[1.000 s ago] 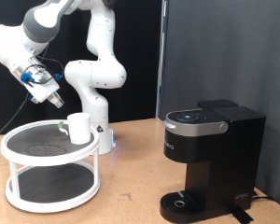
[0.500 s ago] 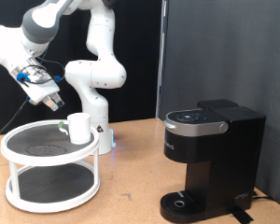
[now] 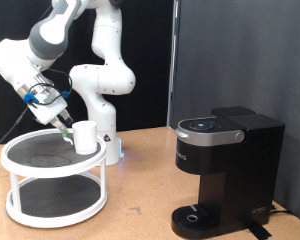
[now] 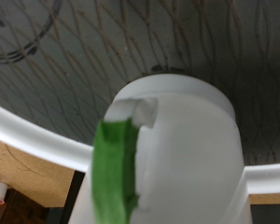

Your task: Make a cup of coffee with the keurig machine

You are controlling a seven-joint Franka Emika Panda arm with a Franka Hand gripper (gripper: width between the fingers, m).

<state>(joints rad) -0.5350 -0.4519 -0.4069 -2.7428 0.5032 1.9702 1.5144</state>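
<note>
The white cup (image 3: 85, 136) stands on the top tier of a white round two-tier stand (image 3: 30, 163) at the exterior view's left. My gripper (image 3: 66, 125) hangs just left of the cup, its fingers (image 3: 68, 132) level with the cup's upper half. In the wrist view the cup (image 4: 191, 163) fills the middle, with its green-taped handle in front; my fingers do not show. The black keurig machine (image 3: 225, 165) stands at the right with its lid down and nothing on its drip tray (image 3: 195, 216).
The stand's top tier is a dark mesh disc (image 4: 75, 65) with a raised white rim (image 4: 23, 126). The robot's white base (image 3: 108, 140) stands just behind the stand. Bare wooden tabletop (image 3: 140, 190) lies between the stand and the machine.
My gripper has come down a little, just left of the cup. The cup and the machine have not moved.
</note>
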